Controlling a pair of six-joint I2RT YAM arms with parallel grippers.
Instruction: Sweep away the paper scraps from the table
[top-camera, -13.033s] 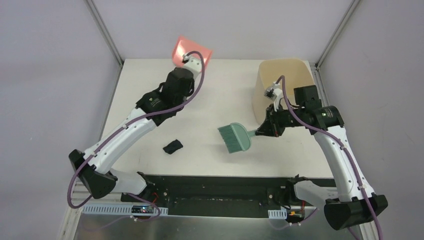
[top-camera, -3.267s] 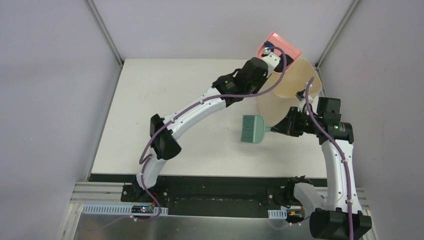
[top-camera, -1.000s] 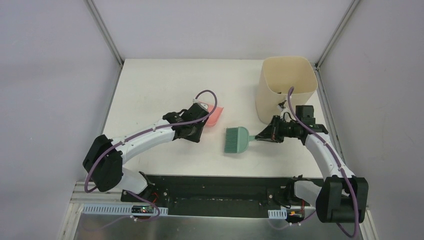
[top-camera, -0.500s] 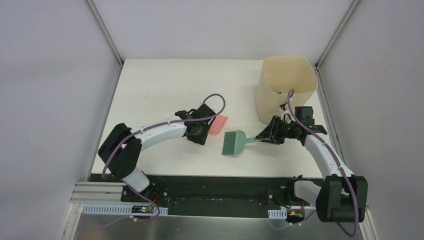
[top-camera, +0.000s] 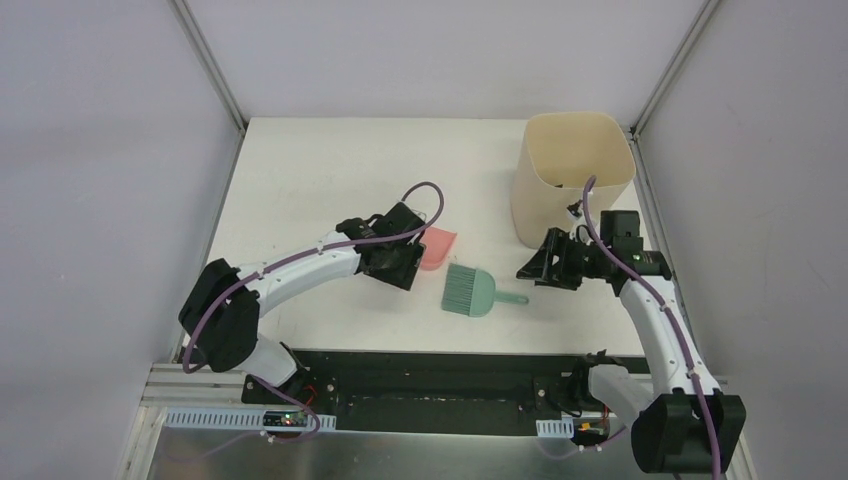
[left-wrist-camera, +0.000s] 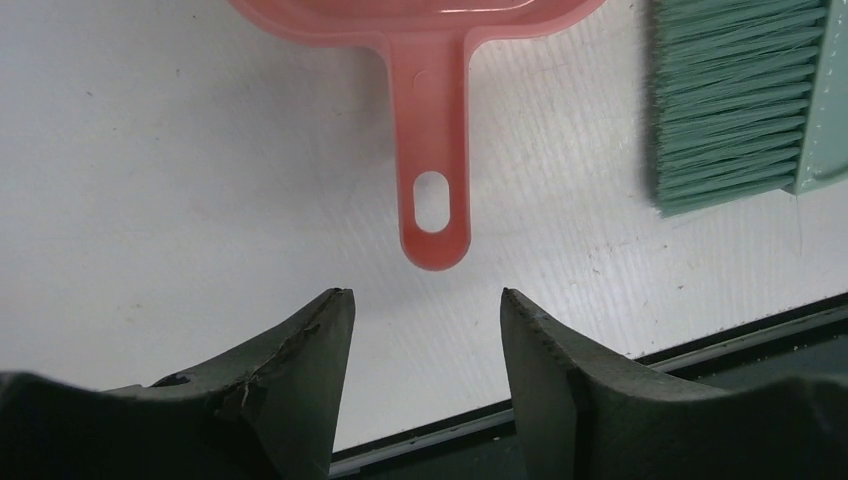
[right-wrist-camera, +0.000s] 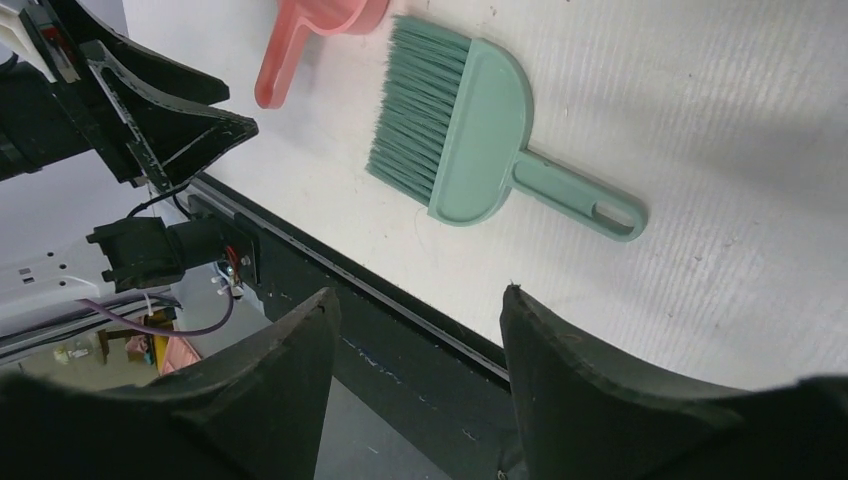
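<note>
At the left gripper (left-wrist-camera: 425, 300), jaws spread and empty. The translucent pink plastic dustpan (left-wrist-camera: 432, 150) lies flat just ahead, handle tip toward the gap, untouched. Same for right gripper (right-wrist-camera: 418, 293): spread, empty, with the teal plastic hand brush (right-wrist-camera: 470, 140) flat on the white table (top-camera: 300, 170), bristles near the dustpan. No paper scraps visible on the tabletop. The visible part of the pan holds nothing. Tall beige bin (top-camera: 570, 205) at far right, contents hidden. Judged: sweeping done, next just back both arms clear.
</note>
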